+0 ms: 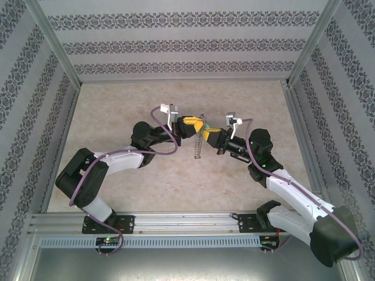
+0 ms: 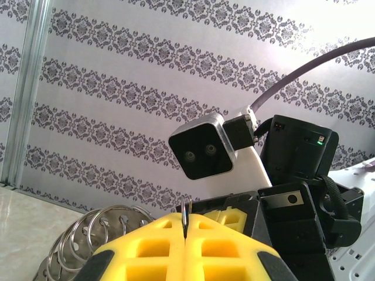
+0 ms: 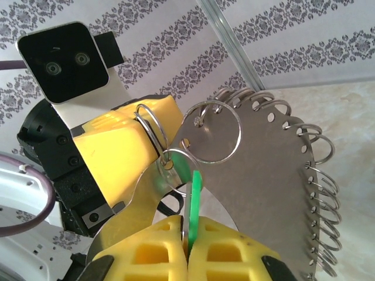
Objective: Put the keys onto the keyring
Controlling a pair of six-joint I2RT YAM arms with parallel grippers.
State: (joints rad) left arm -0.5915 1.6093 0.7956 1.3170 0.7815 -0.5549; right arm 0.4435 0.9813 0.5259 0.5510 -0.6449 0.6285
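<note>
The right gripper [image 3: 188, 237] has its yellow pads pressed together on the key [image 3: 194, 196], a thin green strip standing up out of the seam between them. The key's upper end lies across a small ring [image 3: 174, 165] hanging from the keyring [image 3: 263, 175]; whether it has passed through that ring cannot be told.

The keyring is a flat grey metal plate with holes round its rim and many small wire rings along its edge. The left gripper [image 2: 185, 229] is clamped on it, its yellow pads closed on a thin metal edge that pokes up between them, with a fan of rings to its left.

From above, the left gripper [image 1: 195, 124] and the right gripper [image 1: 210, 135] meet nose to nose over the middle of the table [image 1: 117, 105], and the keyring [image 1: 198, 146] hangs edge-on between them.

Each wrist view looks straight at the other arm's camera [image 2: 202, 153], close behind the plate. Patterned walls [image 1: 187, 41] stand on the left, right and far sides.
</note>
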